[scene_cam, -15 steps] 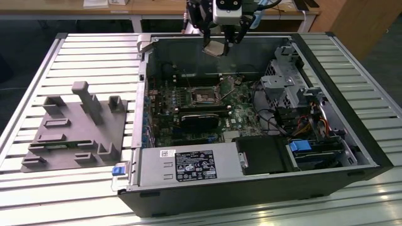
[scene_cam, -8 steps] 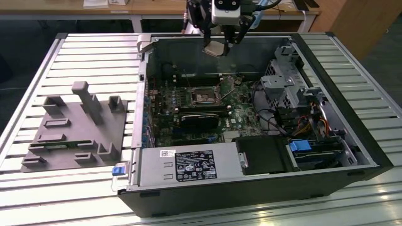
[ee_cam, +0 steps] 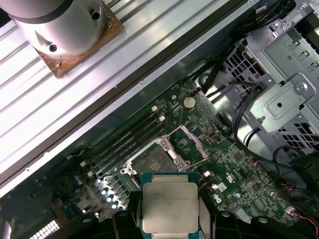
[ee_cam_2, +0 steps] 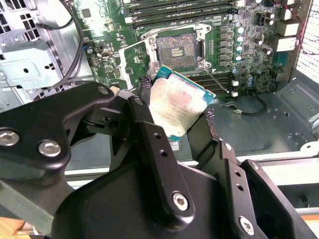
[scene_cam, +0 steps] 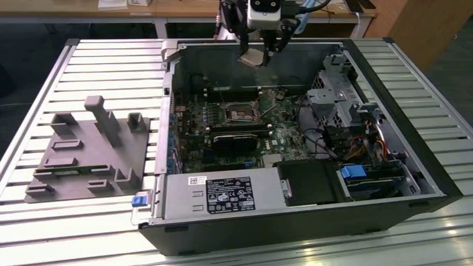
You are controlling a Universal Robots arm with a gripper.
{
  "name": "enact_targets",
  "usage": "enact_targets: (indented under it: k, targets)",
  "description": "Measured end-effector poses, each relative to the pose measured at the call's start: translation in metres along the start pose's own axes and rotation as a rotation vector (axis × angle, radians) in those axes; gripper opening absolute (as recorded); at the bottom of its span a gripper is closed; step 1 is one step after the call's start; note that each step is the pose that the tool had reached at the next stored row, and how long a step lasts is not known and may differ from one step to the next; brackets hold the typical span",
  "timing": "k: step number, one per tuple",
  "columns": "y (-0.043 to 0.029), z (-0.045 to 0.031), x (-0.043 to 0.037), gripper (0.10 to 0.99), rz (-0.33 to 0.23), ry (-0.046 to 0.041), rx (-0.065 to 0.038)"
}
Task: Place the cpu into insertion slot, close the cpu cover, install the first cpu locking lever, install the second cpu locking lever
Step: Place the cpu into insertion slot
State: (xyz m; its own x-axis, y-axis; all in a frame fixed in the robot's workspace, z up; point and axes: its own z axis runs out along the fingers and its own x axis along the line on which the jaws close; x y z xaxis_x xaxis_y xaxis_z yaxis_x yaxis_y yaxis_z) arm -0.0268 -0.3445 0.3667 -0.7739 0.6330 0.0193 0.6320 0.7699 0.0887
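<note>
My gripper [scene_cam: 258,54] hangs over the far end of the open computer case [scene_cam: 414,166], shut on the cpu [scene_cam: 253,57]. The cpu [ee_cam_2: 177,104] is a thin square chip with a pale silvery face, pinched at two opposite edges between the black fingers [ee_cam_2: 144,119]. It is held tilted, above and short of the insertion slot [ee_cam_2: 175,50], whose dark centre lies bare inside a metal rim. The cpu cover [ee_cam_2: 123,62] stands swung open beside the slot. In the first wrist view the cpu [ee_cam: 169,206] sits just off the slot [ee_cam: 152,160]. A thin lever rod [ee_cam_2: 217,79] lies beside the socket.
A black card [scene_cam: 236,141] and long memory slots [ee_cam_2: 179,7] flank the socket. A metal drive cage [scene_cam: 336,100] with cables fills the exterior view's right, a power supply [scene_cam: 221,194] the near end. A grey fixture block [scene_cam: 88,149] sits on the slatted table at the left.
</note>
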Motion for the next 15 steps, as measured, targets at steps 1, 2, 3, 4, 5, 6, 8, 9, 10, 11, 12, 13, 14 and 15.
enact_targets:
  k: [1,2,3,4,5,6,8,9,10,11,12,13,14,15]
  targets:
    - [0.0000,0.0001,0.0000,0.541,0.004,-0.0003,0.000]
    - [0.0000,0.0001,0.0000,0.541,0.008,-0.0007,0.000]
    - [0.0000,0.0002,0.0000,0.541,0.012,-0.0011,0.000]
    - [0.0000,0.0003,0.0000,0.541,0.016,-0.0015,0.000]
    - [0.0000,0.0003,0.0000,0.541,0.020,-0.0018,0.000]
    - [0.0000,0.0004,0.0000,0.541,0.024,-0.0022,0.000]
    - [-0.0001,0.0005,0.0000,0.541,0.033,-0.0029,-0.001]
    - [0.0000,0.0006,0.0000,0.541,0.037,-0.0033,-0.001]
    - [0.0000,0.0007,0.0000,0.541,0.041,-0.0037,-0.001]
    - [-0.0001,0.0007,0.0000,0.541,0.046,-0.0040,-0.001]
    - [-0.0001,0.0008,0.0000,0.541,0.050,-0.0044,-0.001]
    - [-0.0001,0.0008,0.0000,0.541,0.054,-0.0047,-0.001]
    - [-0.0001,0.0009,0.0000,0.541,0.058,-0.0051,-0.001]
    - [-0.0001,0.0010,0.0000,0.541,0.062,-0.0055,-0.001]
